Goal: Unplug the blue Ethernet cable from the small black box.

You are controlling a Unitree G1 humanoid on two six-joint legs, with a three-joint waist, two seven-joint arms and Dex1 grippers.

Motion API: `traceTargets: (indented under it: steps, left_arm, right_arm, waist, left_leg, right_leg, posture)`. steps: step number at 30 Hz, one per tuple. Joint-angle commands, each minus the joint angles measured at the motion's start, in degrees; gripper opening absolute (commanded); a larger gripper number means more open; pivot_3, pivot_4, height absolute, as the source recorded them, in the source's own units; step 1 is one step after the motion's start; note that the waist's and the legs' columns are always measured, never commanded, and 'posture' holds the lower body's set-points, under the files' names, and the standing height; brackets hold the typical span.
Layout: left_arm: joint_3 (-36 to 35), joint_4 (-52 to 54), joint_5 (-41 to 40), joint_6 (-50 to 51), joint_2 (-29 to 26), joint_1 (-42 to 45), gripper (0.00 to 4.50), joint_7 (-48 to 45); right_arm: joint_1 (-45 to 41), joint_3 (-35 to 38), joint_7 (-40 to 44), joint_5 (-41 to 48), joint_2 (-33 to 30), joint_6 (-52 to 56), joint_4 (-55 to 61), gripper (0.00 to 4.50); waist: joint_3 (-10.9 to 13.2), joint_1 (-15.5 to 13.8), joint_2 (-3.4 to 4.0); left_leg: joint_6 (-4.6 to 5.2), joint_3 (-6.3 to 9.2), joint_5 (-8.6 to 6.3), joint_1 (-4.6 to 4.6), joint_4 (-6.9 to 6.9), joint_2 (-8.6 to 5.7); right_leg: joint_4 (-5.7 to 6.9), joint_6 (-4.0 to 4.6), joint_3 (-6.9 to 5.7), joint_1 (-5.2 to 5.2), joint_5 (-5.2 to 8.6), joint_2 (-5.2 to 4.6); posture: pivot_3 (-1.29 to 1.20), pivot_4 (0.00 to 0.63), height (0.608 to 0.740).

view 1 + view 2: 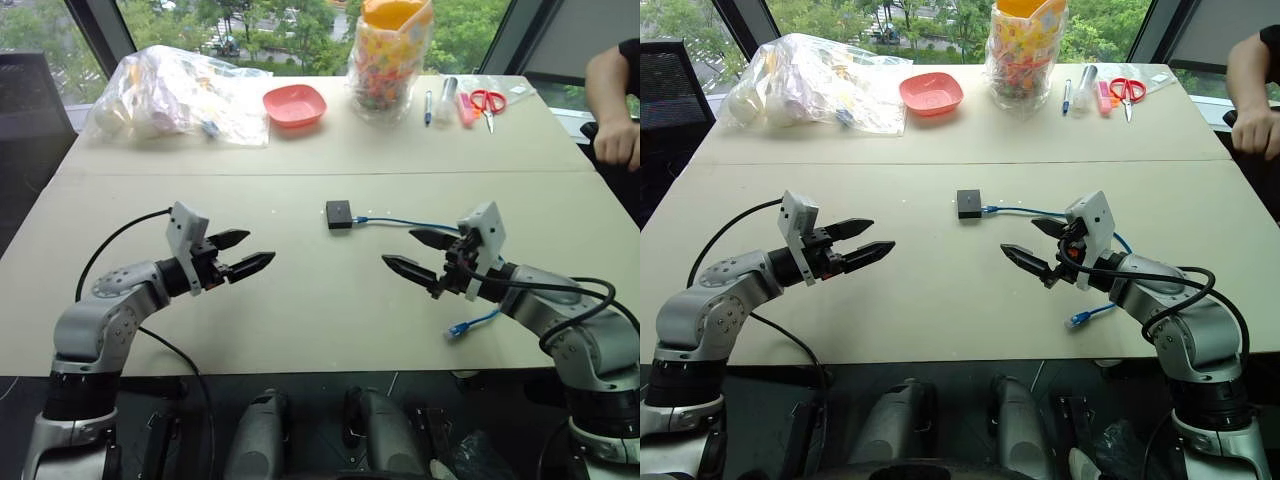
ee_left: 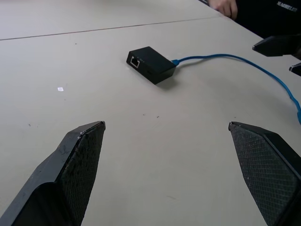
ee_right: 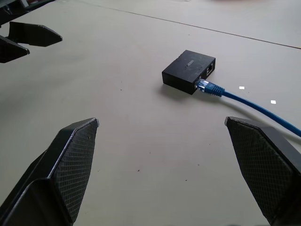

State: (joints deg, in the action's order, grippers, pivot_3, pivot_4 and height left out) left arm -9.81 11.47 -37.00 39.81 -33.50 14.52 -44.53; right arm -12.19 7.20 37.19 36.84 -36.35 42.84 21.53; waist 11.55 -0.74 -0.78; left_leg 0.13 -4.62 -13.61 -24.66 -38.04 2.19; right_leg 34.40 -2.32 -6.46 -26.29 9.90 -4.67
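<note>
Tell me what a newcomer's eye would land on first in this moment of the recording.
Two open grippers, the left gripper and the right gripper, hover over the tan table, pointing toward each other. Just beyond the gap between them lies the small black box, with the blue Ethernet cable still plugged into its side and trailing off toward the right arm. At the far edge sit a plastic bag, a red dish and a jar of colourful items.

Box [image 1: 339, 214] mid-table [image 1: 300, 320], cable [image 1: 400, 221] plugged into its right side, running right. Left gripper [image 1: 246, 252] and right gripper [image 1: 414, 254] flank it, nearer the robot. Bowl [image 1: 294, 105] behind.
</note>
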Motion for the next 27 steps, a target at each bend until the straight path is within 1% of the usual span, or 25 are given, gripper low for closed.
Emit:
traceTargets:
  steps: [1, 6, 14, 19, 21, 23, 25, 27]
  left_arm:
    - [-2.3, 3.0, -2.0, -0.2, -0.5, -0.3, 4.4, -0.1]
    - [-2.2, 3.6, -2.5, 0.5, -0.7, -0.8, 4.4, 0.4]
    - [-2.5, 3.9, -2.8, 0.2, -0.2, -1.1, 4.4, 1.5]
    - [-1.1, -0.5, 0.4, -2.3, -1.0, 2.5, 4.4, 0.8]
    - [0.9, -7.5, 4.2, -6.0, -3.6, 6.9, 4.4, -3.2]
    - [2.1, -13.1, 5.6, -7.8, -5.5, 10.5, 4.4, -7.4]
    - [3.7, -16.6, 6.1, -8.7, -7.3, 13.1, 4.4, -12.4]
    - [5.5, -18.2, 6.1, -8.6, -10.5, 15.7, 4.4, -19.7]
  right_arm:
    - [-0.2, 0.1, 1.2, 0.2, 0.1, -1.2, 0.6, 4.5]
    - [-1.8, -0.3, 2.0, -0.7, 0.1, -1.8, -1.1, 4.5]
    - [-1.6, -1.8, 2.0, -2.7, 0.5, -3.1, -1.3, 4.5]
    - [-3.6, -1.1, 2.1, -3.6, 0.7, -4.4, -3.6, 4.5]
    - [-6.6, -2.7, 3.7, -5.7, 0.1, -6.4, -7.7, 4.5]
    - [-9.5, -4.4, 5.8, -7.6, -0.3, -8.2, -11.7, 4.5]
    - [-13.1, -6.4, 8.0, -10.0, -0.3, -10.5, -16.3, 4.5]
    - [-20.4, -10.9, 11.6, -15.5, 0.3, -16.2, -26.5, 4.5]
  waist:
    - [0.0, 0.0, 0.0]
    - [0.0, 0.0, 0.0]
    - [0.0, 0.0, 0.0]
    - [0.0, 0.0, 0.0]
    - [0.0, 0.0, 0.0]
    - [0.0, 0.0, 0.0]
    - [0.0, 0.2, 0.0]
    - [0.0, 0.5, 0.0]
  left_leg:
    - [0.0, 0.0, 0.0, 0.0, 0.0, 0.0]
    - [0.0, -0.01, 0.0, 0.0, -0.01, 0.0]
    - [0.0, 0.0, 0.0, 0.0, 0.0, -0.01]
    - [0.0, 0.0, 0.01, 0.01, -0.02, -0.02]
    - [0.0, 0.0, 0.01, 0.01, -0.05, -0.07]
    - [0.0, -0.01, 0.02, 0.02, -0.1, -0.16]
    - [0.0, -0.03, 0.02, 0.02, -0.1, -0.14]
    - [0.01, -0.08, 0.01, 0.01, -0.04, -0.14]
  right_leg:
    - [0.0, 0.0, 0.0, 0.0, 0.0, 0.0]
    - [-0.01, 0.0, 0.0, 0.0, 0.0, 0.0]
    - [0.02, 0.0, 0.0, 0.0, -0.01, 0.01]
    - [0.02, 0.01, 0.0, 0.01, -0.01, 0.01]
    - [0.04, 0.02, -0.01, 0.01, -0.02, 0.02]
    - [0.05, 0.06, -0.02, 0.03, -0.04, 0.05]
    - [0.03, 0.07, -0.02, 0.01, -0.05, 0.05]
    - [0.02, 0.08, -0.01, -0.05, -0.06, 0.04]
  posture:
    - [0.0, 0.15, 0.74]
    - [0.0, 0.15, 0.74]
    - [0.0, 0.15, 0.74]
    - [0.0, 0.15, 0.74]
    - [0.0, 0.15, 0.74]
    - [0.0, 0.15, 0.74]
    - [0.0, 0.15, 0.74]
    - [0.0, 0.15, 0.74]
